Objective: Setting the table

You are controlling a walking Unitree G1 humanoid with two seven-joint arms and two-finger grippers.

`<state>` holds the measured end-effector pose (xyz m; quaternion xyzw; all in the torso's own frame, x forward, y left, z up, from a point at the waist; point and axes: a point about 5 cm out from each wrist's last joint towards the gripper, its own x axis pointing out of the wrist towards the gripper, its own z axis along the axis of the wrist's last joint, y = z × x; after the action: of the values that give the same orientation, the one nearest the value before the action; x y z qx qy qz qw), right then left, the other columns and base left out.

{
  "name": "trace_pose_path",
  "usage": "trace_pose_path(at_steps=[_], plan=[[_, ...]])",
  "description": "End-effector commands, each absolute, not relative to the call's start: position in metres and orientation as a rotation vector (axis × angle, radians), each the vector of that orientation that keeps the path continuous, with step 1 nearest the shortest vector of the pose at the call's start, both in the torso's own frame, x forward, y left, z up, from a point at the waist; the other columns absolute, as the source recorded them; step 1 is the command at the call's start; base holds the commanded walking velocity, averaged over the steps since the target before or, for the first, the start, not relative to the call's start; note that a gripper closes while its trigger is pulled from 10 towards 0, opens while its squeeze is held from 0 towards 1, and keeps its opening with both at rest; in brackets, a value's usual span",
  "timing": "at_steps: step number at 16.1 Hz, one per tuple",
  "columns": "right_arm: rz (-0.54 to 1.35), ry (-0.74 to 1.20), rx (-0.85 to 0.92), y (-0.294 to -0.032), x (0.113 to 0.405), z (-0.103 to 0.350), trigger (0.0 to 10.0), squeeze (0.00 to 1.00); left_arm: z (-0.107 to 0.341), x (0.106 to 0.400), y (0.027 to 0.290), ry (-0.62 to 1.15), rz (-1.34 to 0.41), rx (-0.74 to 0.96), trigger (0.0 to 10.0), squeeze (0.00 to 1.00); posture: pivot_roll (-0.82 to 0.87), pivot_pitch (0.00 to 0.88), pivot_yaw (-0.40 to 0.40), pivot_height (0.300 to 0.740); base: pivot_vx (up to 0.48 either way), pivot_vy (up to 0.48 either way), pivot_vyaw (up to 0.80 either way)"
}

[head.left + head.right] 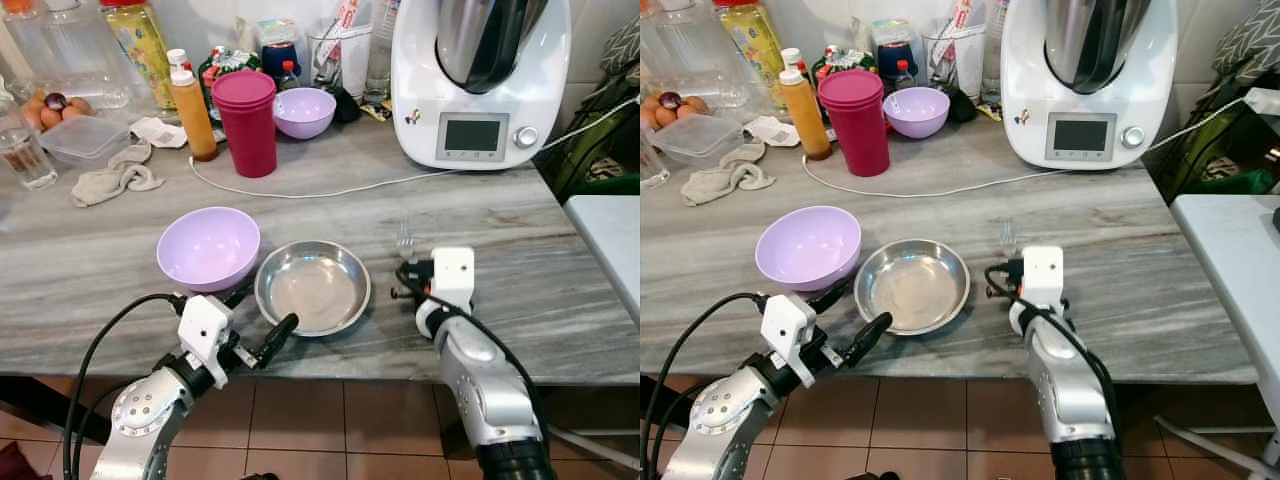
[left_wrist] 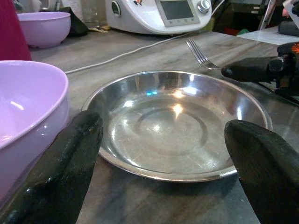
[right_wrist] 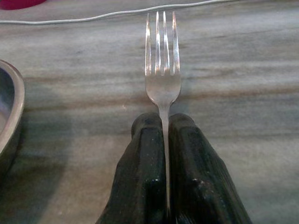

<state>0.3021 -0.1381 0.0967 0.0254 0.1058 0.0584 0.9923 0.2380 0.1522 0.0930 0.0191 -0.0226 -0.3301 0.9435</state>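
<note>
- My right gripper (image 3: 161, 140) has its two black fingers pressed together on the handle of a fork (image 3: 161, 70), tines pointing away from me toward the far side of the counter.
- The fork is held low over the grey streaked countertop (image 1: 520, 240), just right of the steel plate (image 1: 312, 287); whether its tines touch the surface I cannot tell.
- My left gripper (image 1: 262, 325) sits at the near left edge of the steel plate with its fingers spread wide apart, holding nothing; one finger is by the plate's near rim, the other between the plate and the lilac bowl (image 1: 208, 248).
- The lilac bowl stands upright just left of the steel plate, their rims close or touching.
- Farther back on the counter stand a stack of magenta cups (image 1: 245, 120), a second lilac bowl (image 1: 303, 111) right of them, and an orange sauce bottle (image 1: 192, 112) left of them.
- A white kitchen machine (image 1: 480, 80) with a small screen stands at the far right; a white cable (image 1: 330, 190) runs across the counter in front of it.
- A crumpled grey cloth (image 1: 115, 178) and a clear plastic box (image 1: 85, 138) lie at the far left.
</note>
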Motion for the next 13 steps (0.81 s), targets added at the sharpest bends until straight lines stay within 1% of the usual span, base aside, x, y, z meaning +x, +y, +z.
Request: trace_pose_path(at_steps=[1, 4, 9, 13], plan=[[0.137, 0.187, 0.056, -0.135, 0.301, 0.105, 10.0, 0.00, 0.095, 0.236, 0.153, -0.059, -0.693, 0.048, 10.0, 0.00, -0.16, 0.095, 0.017, 0.740, 0.000, 0.000, 0.00], [0.159, 0.209, 0.064, -0.130, 0.294, 0.102, 10.0, 0.00, 0.094, 0.237, 0.155, -0.053, -0.706, 0.060, 10.0, 0.00, -0.17, 0.099, 0.026, 0.740, 0.000, 0.000, 0.00], [0.198, 0.251, 0.104, -0.122, 0.293, 0.099, 10.0, 0.00, 0.093, 0.238, 0.156, -0.053, -0.725, 0.068, 10.0, 0.00, -0.17, 0.101, 0.029, 0.740, 0.000, 0.000, 0.00], [0.202, 0.266, 0.101, -0.124, 0.291, 0.096, 10.0, 0.00, 0.095, 0.235, 0.154, -0.065, -0.765, 0.052, 10.0, 0.00, -0.16, 0.104, 0.025, 0.740, 0.000, 0.000, 0.00]])
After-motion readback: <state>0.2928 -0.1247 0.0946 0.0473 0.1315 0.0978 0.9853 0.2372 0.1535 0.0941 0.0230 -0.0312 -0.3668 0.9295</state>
